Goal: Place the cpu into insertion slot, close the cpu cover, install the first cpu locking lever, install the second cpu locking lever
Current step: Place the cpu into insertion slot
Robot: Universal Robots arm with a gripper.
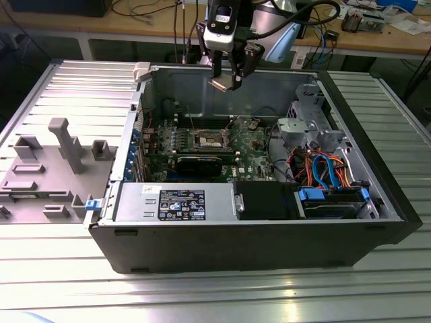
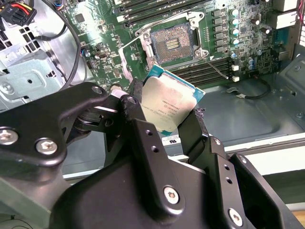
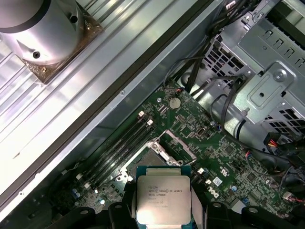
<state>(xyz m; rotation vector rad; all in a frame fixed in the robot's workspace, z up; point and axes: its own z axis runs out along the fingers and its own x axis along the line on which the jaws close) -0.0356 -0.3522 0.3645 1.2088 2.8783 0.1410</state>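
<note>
Jaws clamped on the cpu (image 2: 167, 102), pinching it by two opposite edges! The chip rides tilted between them, silver-grey top out. In the first wrist view the cpu (image 3: 163, 199) sits right at the jaw tips, green border showing around the metal lid.

High up they are: in the exterior view the cpu (image 1: 221, 83) hangs in the air above the open computer case (image 1: 236, 242), well clear of everything inside. Down below the jaws lies the green motherboard (image 1: 252, 151), and on it the insertion slot (image 1: 207, 140), apart from the chip. The second wrist view looks past the jaws to the insertion slot (image 2: 174, 44), its dark pin field bare inside the silver rim, nothing seated in it. Just beyond the chip in the first wrist view is the cpu cover (image 3: 183, 143), a thin silver frame swung up off the socket.

Further under the jaws, toward the near wall of the case, sits the grey power supply (image 1: 175, 202). To the exterior view's right of the jaws stands a metal drive cage (image 1: 306, 128) with bundled cables. The case rests on the ribbed metal table (image 1: 202, 296).
</note>
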